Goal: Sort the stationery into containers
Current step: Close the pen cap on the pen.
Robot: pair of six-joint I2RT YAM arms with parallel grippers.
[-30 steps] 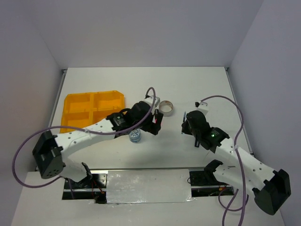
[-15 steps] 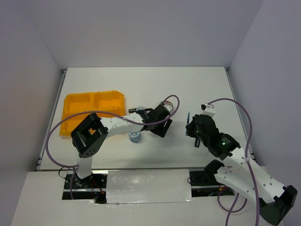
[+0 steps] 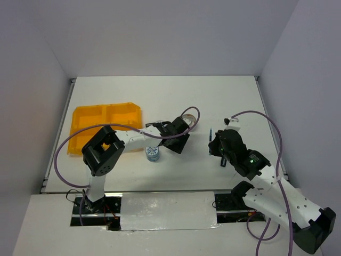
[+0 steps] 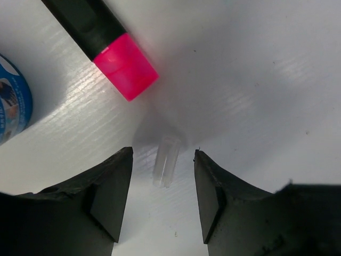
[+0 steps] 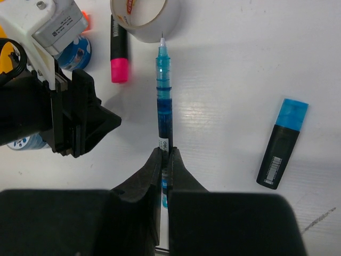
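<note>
My left gripper (image 4: 162, 184) hovers low over the table, open, with a small clear pen cap (image 4: 167, 160) lying between its fingers, untouched. Just beyond it lie the pink highlighter (image 4: 125, 66) and a blue-white tub. My right gripper (image 5: 165, 152) is shut on a blue pen (image 5: 164, 96), whose tip points at the grey tape ring (image 5: 141, 13). In the top view the left gripper (image 3: 179, 141) sits between a tub and the tape ring (image 3: 187, 120). The yellow-orange tray (image 3: 101, 125) lies at the left.
A black marker with a blue cap (image 5: 282, 141) lies right of the held pen. A second blue-white tub sits near the left wrist. The left arm's elbow (image 3: 101, 152) is folded near the tray's front edge.
The left arm folded its elbow up and its gripper moved right and down beside the highlighter, its jaws narrowing. The right gripper drifted slightly right with the pen.
</note>
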